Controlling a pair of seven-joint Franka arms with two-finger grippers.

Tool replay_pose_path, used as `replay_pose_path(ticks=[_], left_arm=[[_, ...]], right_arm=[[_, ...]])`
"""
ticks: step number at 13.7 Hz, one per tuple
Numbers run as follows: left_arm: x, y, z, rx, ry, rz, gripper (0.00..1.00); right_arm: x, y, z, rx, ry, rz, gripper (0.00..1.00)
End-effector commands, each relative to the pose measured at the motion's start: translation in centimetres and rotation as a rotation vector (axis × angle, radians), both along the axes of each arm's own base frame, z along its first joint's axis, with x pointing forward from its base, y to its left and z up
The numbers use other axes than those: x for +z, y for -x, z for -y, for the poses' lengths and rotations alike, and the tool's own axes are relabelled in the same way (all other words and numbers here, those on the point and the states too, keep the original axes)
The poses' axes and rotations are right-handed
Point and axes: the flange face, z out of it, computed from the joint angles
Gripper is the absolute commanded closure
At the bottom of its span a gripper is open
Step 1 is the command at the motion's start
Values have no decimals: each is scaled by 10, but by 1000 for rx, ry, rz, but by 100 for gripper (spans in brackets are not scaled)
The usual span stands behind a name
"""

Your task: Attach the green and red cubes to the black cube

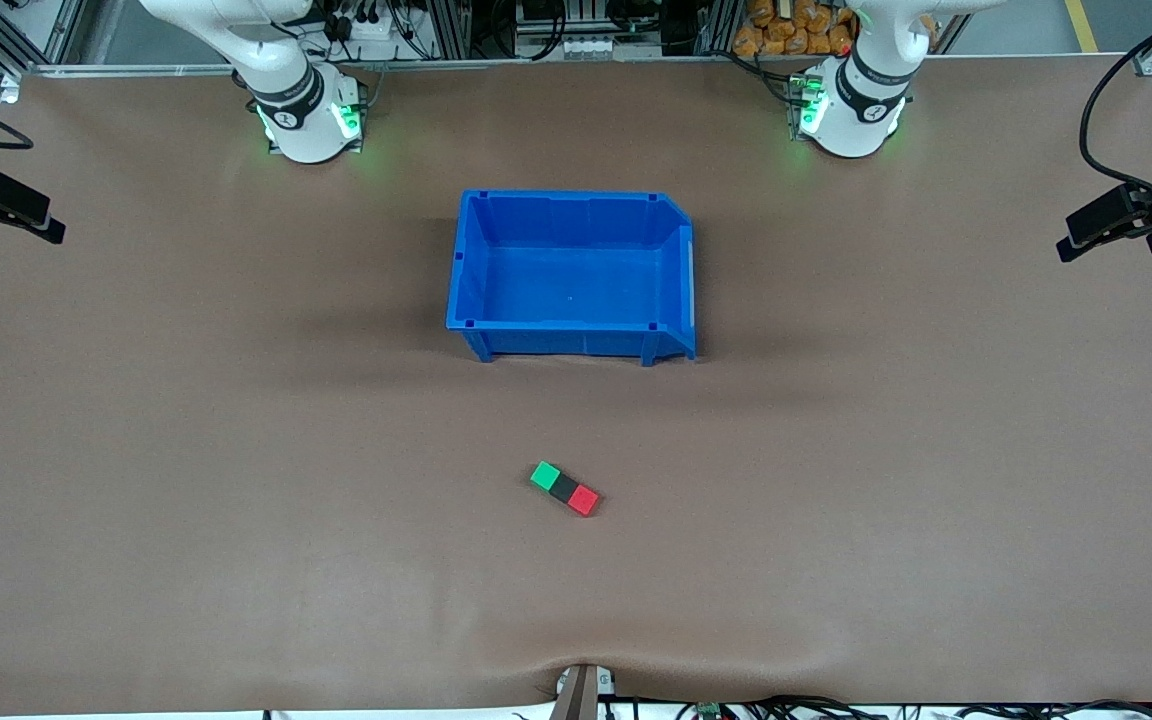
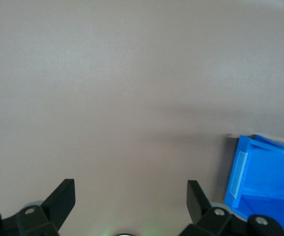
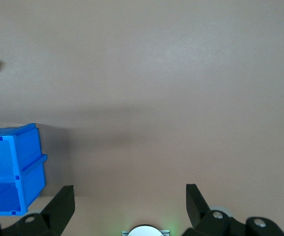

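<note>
Front view shows the three cubes joined in a short slanted row on the brown table (image 1: 186,480), a little below the centre of the frame. The green cube (image 1: 545,476) sits at the upper end of the row, the black cube (image 1: 564,489) is in the middle touching both neighbours, and the red cube (image 1: 584,500) is at the lower end. The row lies nearer to the front camera than the blue bin (image 1: 573,334), which stands at the centre of the frame with nothing visible inside it. The arms' white bases stand along the top edge, and both arms wait raised, away from the cubes.

In the left wrist picture the left gripper (image 2: 131,194) hangs over bare table with its jaws spread wide and nothing between them; a corner of the bin shows at the lower right. In the right wrist picture the right gripper (image 3: 130,196) likewise has its jaws spread and empty, with the bin at the lower left and the green cube at the upper left edge.
</note>
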Motion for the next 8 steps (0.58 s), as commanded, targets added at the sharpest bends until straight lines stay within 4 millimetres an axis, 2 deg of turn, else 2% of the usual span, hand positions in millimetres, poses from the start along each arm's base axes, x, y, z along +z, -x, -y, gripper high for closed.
replay_pose_path(ticks=[1,8], left_arm=[[4,1,1,-22,2,-4,0],[2,1,1,-25,1,-15,0]], right_arm=[[1,4,2,-8,-13,6,0],[0,2,2,-8,-17,10,0]])
